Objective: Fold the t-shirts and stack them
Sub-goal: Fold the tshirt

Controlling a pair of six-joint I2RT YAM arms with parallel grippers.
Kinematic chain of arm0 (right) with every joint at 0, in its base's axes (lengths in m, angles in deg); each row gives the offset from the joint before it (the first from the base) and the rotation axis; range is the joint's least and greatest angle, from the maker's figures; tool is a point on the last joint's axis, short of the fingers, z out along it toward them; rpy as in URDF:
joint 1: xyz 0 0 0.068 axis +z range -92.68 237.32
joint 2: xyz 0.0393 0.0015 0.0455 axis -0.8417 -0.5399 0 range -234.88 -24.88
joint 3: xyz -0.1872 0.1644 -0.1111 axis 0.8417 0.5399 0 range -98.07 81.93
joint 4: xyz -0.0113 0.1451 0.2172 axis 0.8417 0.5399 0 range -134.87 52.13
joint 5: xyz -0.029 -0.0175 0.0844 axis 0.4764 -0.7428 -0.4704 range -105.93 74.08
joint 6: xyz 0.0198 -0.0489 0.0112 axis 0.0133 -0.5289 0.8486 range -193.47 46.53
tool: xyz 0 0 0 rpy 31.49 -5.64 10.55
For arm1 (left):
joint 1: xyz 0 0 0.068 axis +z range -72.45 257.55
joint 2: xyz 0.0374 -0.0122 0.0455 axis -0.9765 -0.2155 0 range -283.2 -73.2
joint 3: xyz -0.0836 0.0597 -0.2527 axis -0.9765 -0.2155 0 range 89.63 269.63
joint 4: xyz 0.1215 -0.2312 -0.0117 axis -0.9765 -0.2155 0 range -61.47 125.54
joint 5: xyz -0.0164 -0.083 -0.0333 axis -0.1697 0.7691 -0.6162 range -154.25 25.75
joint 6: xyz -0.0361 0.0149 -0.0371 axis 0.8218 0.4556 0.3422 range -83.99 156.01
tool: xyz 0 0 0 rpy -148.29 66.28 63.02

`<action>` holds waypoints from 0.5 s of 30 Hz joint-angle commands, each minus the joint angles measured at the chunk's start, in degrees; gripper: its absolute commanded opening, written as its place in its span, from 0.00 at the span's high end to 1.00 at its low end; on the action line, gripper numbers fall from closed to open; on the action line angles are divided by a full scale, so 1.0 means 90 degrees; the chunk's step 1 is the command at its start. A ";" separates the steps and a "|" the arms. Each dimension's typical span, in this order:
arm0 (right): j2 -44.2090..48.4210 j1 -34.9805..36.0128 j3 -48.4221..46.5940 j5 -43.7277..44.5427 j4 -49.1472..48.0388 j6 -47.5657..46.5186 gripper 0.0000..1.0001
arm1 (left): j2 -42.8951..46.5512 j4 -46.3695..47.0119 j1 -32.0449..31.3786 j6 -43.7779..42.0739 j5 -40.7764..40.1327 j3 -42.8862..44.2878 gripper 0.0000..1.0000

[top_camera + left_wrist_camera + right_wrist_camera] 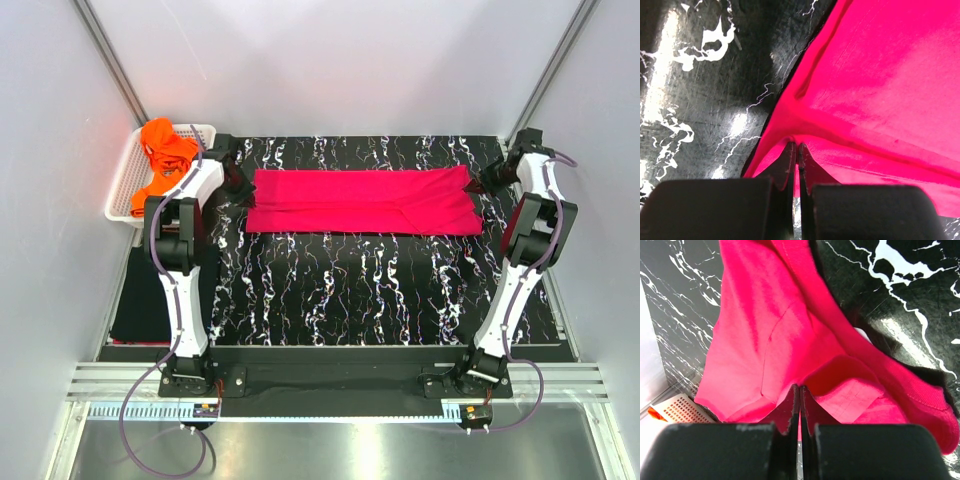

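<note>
- Pink t-shirt [360,200] lies as a long band across the far half of the black white-veined mat [340,300], folded lengthwise and flat through the middle.
- My left gripper [795,146] has its jaws pressed together on the shirt's left end, with cloth pinched at the tips.
- My right gripper [799,387] pinches the right end, the fabric bunched around its closed tips.
- Orange t-shirts [165,150] sit crumpled in the white lattice basket [122,195] by the mat's far left corner.
- A black t-shirt [135,300] lies flat left of the mat, beside my left arm.
- Pale grey walls [350,60] close in three sides, and a metal rail [330,385] carries my bases at the near edge.
</note>
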 commanded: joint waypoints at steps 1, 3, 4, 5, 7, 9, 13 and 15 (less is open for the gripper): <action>-0.0016 -0.0092 -0.0285 -0.0151 -0.0107 0.0036 1.00 | -0.0021 0.0088 0.0065 0.0058 0.0078 0.0349 1.00; -0.0055 -0.0102 -0.0295 -0.0161 -0.0097 0.0036 1.00 | -0.0031 0.0098 0.0065 0.0058 0.0029 0.0359 1.00; -0.0104 -0.0112 -0.0333 -0.0161 -0.0107 0.0026 1.00 | -0.0041 0.0089 0.0065 0.0058 0.0009 0.0369 1.00; -0.0143 -0.0112 -0.0353 -0.0161 -0.0117 -0.0003 1.00 | -0.0060 0.0088 0.0065 0.0058 0.0009 0.0379 1.00; -0.0328 -0.0112 -0.0479 -0.0171 -0.0107 -0.0071 1.00 | -0.0080 0.0088 0.0065 0.0048 -0.0039 0.0418 0.92; -0.0542 -0.0141 -0.0655 -0.0229 -0.0078 -0.0296 0.84 | -0.0041 0.0040 0.0074 -0.0020 -0.0156 0.0476 0.74; -0.0398 -0.0151 -0.1347 -0.0006 0.0409 -0.0715 0.52 | 0.0456 -0.0097 0.0045 -0.0312 -0.0507 0.0340 0.56; -0.0252 -0.0141 -0.1534 0.0210 0.0750 -0.0969 0.44 | 0.0983 -0.0087 0.0016 -0.0440 -0.0557 0.0029 0.54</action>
